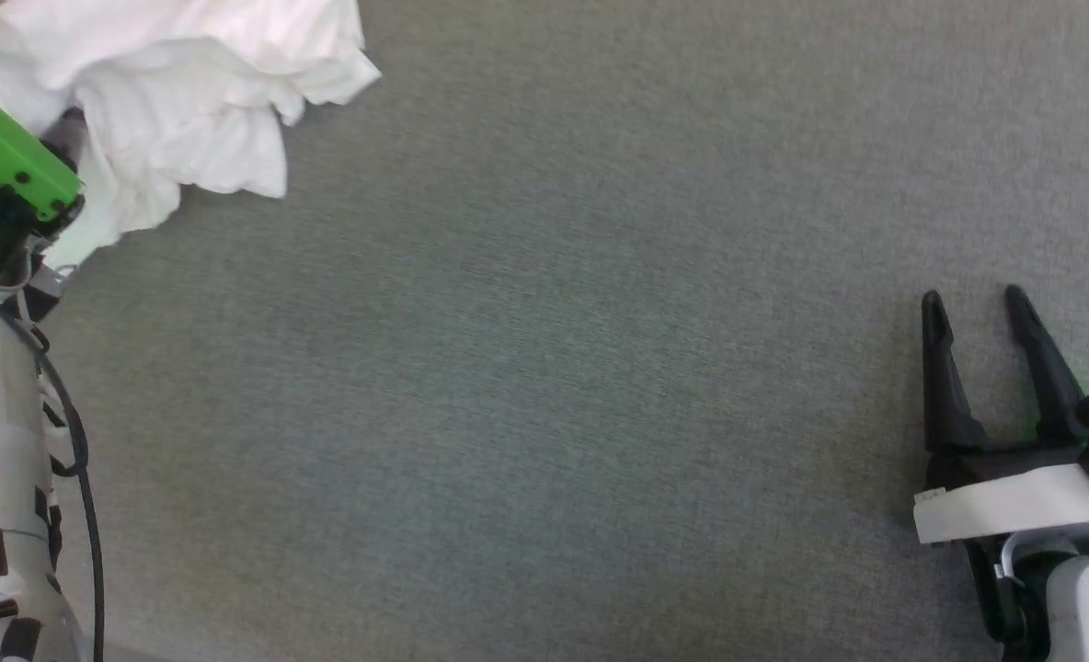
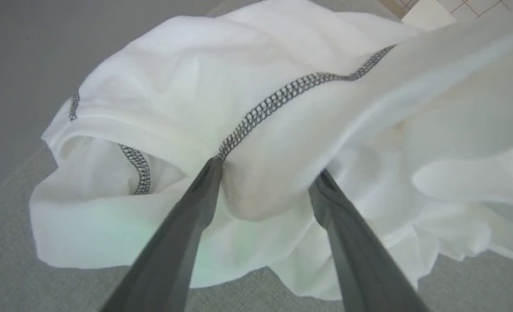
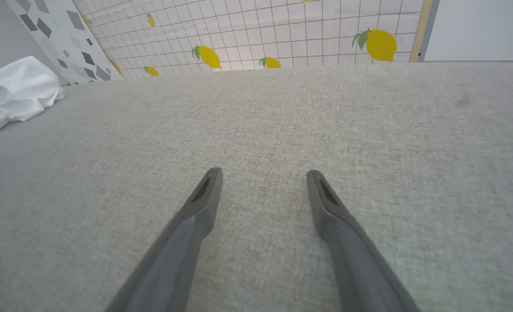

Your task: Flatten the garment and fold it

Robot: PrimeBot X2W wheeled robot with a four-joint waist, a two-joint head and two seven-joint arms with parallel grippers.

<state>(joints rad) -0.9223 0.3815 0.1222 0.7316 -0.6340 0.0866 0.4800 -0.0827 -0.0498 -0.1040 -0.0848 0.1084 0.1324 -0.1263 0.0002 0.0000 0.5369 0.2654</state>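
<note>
We see our left pincer (image 2: 268,170) spread, the garment (image 2: 187,99) bunched inside its gap; our right pincer (image 1: 975,305), also spread, hangs well apart.

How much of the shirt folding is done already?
Nothing looks done yet: the garment lies in a crumpled heap at the far left of the grey surface. In hand: the left end effector is open around a bunched fold by a stitched seam. The right end effector is open over bare surface. Left to do: grip, spread flat, fold.
</note>
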